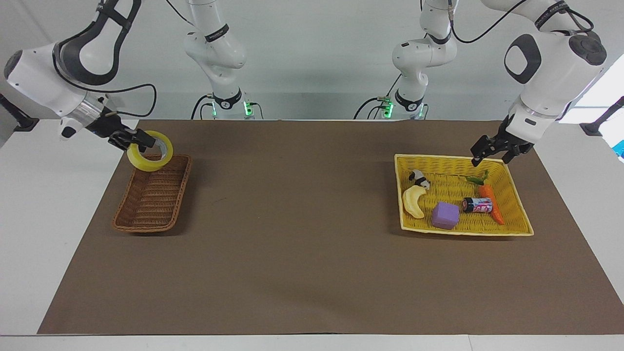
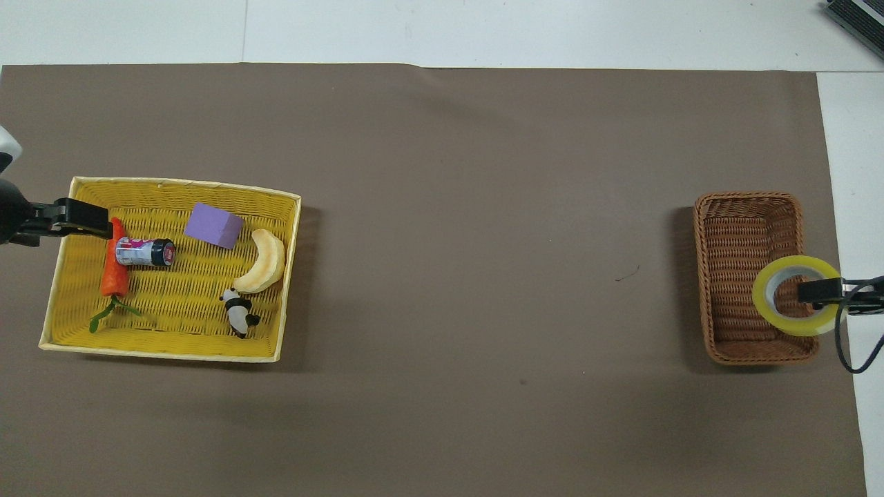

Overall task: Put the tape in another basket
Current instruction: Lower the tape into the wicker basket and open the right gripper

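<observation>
The right gripper (image 1: 138, 140) pinches the tape (image 1: 150, 157) through its ring, low over the basket (image 1: 152, 195) corner under it. Released here, the roll may strike the rim and tumble outside. The left gripper (image 1: 493, 149), fingers apart, draws back over the yellow basket's edge.

Two woven baskets are counted: one dark brown wicker basket (image 1: 151, 197) (image 2: 732, 276) and one bright yellow rectangular basket (image 1: 516, 226) (image 2: 166, 348). One each is seen of glossy yellow tape roll (image 1: 150, 157) (image 2: 794, 295), pale banana (image 1: 413, 201) (image 2: 262, 261), purple block (image 1: 445, 215) (image 2: 213, 225), orange carrot (image 1: 492, 204) (image 2: 114, 266), small labelled jar and panda figure (image 1: 419, 178) (image 2: 239, 313).

Both arms cut off overhead (left end effector (image 2: 69, 224) partly)
</observation>
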You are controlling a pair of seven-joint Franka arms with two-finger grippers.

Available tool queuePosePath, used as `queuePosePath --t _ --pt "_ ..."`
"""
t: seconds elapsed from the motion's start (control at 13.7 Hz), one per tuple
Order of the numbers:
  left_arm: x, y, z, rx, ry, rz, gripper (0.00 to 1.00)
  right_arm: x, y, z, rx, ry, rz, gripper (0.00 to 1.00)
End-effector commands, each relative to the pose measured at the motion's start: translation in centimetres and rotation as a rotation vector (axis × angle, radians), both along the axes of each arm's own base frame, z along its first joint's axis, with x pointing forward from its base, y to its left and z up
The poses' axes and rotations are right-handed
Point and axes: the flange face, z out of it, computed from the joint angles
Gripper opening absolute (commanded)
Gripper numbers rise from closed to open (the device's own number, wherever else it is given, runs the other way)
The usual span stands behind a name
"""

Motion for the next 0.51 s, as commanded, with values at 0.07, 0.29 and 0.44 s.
queuePosePath --t 0.07,0.29,0.44 --pt "0.2 -0.2 3.6 0.024 0.025 -0.026 1.0 2.0 -0.4 -3.4 -0.049 -0.01 0.016 0.0" --pt "0.6 -0.2 3.7 0.012 -0.005 -0.021 1.0 3.0 0.2 -5.3 -0.058 -0.01 0.019 0.0" --pt "0.8 0.0 3.5 0.01 -0.018 -0.015 1.0 3.1 0.0 -6.8 -0.054 0.002 0.023 0.0"
